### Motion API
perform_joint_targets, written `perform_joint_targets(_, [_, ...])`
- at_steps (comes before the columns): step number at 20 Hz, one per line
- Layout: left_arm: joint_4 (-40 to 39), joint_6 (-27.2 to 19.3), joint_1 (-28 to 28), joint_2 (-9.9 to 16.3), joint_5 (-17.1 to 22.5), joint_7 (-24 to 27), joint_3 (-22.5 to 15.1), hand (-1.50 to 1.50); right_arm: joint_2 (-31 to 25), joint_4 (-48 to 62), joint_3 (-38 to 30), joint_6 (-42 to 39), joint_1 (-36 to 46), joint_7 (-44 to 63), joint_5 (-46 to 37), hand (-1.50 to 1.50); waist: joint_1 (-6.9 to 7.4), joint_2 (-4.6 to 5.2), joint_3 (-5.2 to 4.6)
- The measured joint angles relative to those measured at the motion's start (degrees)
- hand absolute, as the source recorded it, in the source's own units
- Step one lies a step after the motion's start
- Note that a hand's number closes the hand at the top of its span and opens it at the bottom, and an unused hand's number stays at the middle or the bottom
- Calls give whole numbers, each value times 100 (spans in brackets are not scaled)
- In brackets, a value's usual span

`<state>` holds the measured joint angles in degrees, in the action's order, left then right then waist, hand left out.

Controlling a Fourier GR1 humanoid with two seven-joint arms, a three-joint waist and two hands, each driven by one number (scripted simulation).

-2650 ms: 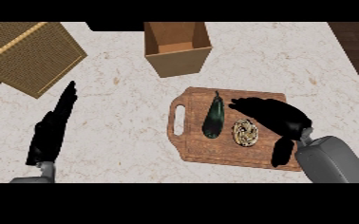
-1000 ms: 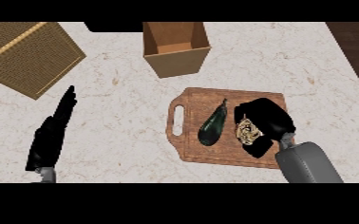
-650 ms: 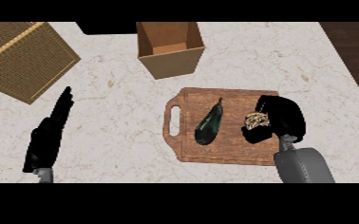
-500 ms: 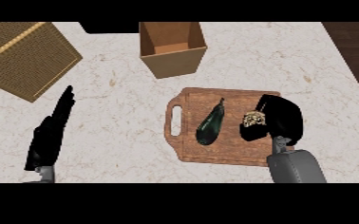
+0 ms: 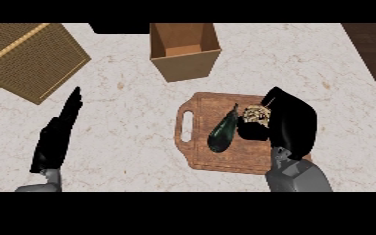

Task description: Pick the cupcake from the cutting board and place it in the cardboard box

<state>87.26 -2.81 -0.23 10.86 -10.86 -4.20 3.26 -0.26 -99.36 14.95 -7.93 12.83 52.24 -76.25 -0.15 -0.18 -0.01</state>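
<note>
Cupcake (image 5: 255, 114) sits on the right part of the cutting board (image 5: 192, 152), with the right robot hand (image 5: 292, 124) curled around its right side; the thumb part wraps under it, so the robot hand seems closed on the cupcake, though whether it has left the board I cannot tell. Nearest the view's lower edge, the right forearm rises from the bottom toward that grasp. At the lower left, the left robot hand (image 5: 55, 137) rests on the surface (image 5: 132, 104) with fingers straight, holding nothing. Just left of the cupcake, a dark eggplant (image 5: 223, 132) lies slanted on the board, close to the cupcake. Farther off, the cardboard box (image 5: 185, 64) stands open on the surface beyond the board, nothing seen inside. At the far left stands a woven basket (image 5: 37, 59).

By my judgement the grasp is made or nearly so; lifting, carrying over to the box and releasing inside all remain.
</note>
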Motion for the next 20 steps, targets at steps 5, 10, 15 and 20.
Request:
perform_joint_targets(5, [147,5,-27,-24,-35,-135,-55,0,18,-344,256,630,578,-127,378,150,62,7,4])
perform_joint_targets(10, [240,-32,18,-105,-115,-170,-137,0,23,-232,277,784,1544,-86,807,150,85,16,1])
perform_joint_targets(15, [366,32,73,-90,-119,-245,-130,0,24,687,125,1081,2732,40,1231,150,110,24,0])
perform_joint_targets(20, [85,62,-85,-87,-77,-70,-21,0,24,1958,-252,1325,3811,15,1548,150,121,36,-2])
